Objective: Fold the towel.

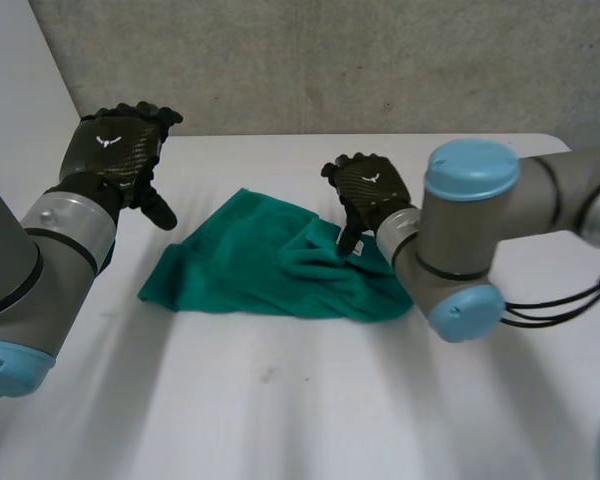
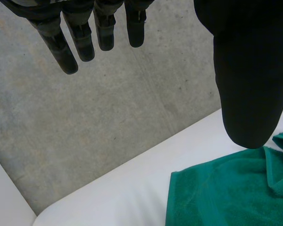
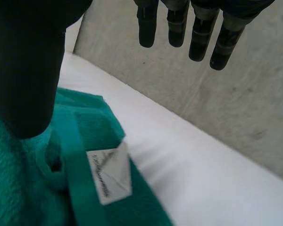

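Hovering the black right hand [image 1: 370,190] over the right part of the rumpled green terry towel [image 1: 250,265] at mid-table, fingers straight, gripping nothing; seemingly poised for the hem by the white sewn label [image 3: 111,172]. Holding the black left hand [image 1: 115,150] raised beside the left edge, open, empty. Bare white table [image 1: 280,400] all round for spreading
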Action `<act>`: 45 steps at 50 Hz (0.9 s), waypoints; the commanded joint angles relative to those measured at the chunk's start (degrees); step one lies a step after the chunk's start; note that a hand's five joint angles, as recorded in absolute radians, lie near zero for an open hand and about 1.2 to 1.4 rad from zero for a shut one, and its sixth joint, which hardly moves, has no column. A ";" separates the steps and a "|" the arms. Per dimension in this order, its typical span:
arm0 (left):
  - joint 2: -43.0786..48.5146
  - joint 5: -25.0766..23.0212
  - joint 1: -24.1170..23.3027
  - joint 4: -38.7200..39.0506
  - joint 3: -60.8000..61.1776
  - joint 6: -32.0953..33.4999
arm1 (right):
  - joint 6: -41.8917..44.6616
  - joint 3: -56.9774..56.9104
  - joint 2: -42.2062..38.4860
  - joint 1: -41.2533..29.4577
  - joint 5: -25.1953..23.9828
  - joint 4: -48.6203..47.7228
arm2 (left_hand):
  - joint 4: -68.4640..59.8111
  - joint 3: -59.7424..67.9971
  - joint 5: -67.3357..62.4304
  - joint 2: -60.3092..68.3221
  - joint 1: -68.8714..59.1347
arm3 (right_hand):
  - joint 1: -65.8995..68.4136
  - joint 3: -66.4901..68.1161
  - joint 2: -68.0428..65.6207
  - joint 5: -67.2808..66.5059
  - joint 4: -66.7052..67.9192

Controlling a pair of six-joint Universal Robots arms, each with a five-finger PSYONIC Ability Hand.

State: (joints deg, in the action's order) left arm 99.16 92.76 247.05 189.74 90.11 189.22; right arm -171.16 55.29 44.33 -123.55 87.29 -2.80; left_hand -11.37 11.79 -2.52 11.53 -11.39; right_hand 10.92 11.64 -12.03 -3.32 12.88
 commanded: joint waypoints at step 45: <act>8.07 -6.98 3.70 -4.56 -6.61 -2.54 | 2.50 -16.49 -5.08 1.99 -9.43 14.23 | 1.32 -1.74 2.48 -1.49 1.34 | 0.84 0.13 0.27 1.56 -1.11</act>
State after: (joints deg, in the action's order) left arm 110.62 85.74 250.93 186.64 80.45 187.53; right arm -168.27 52.51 58.05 -121.24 74.13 11.65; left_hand -11.37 11.78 -2.52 11.53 -11.39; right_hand 13.18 14.75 -15.01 -5.21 15.08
